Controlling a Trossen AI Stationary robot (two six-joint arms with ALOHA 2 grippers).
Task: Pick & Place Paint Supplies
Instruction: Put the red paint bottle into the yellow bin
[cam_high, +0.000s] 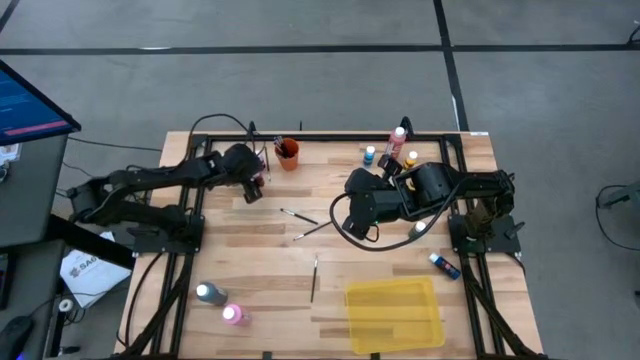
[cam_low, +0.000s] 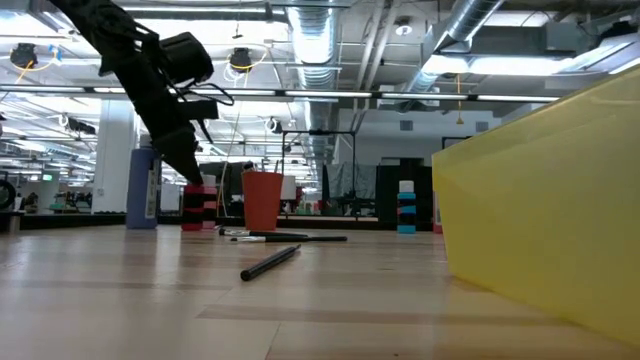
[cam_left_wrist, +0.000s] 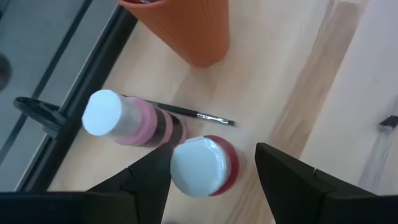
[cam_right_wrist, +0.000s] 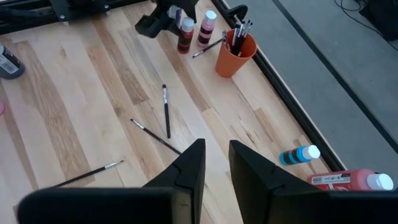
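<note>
My left gripper (cam_left_wrist: 211, 180) is open and points down near the table's far left. Its fingers stand either side of a red, white-capped bottle (cam_left_wrist: 204, 165) upright on the table; I see no touch. A pink bottle (cam_left_wrist: 127, 121) stands beside it, with a brush (cam_left_wrist: 186, 114) lying behind. Brushes stand in the orange cup (cam_high: 288, 153). My right gripper (cam_right_wrist: 216, 152) hovers over mid-table, its fingers a narrow gap apart and holding nothing. Loose brushes (cam_high: 298, 215) (cam_high: 313, 278) lie flat on the wood.
The yellow tray (cam_high: 393, 312) sits at the near right. Blue (cam_high: 369, 154), red (cam_high: 398, 140) and yellow (cam_high: 411, 158) bottles stand at the far right. A blue bottle (cam_high: 445, 265) lies by the right edge. Grey (cam_high: 210, 293) and pink (cam_high: 232, 313) bottles stand near left.
</note>
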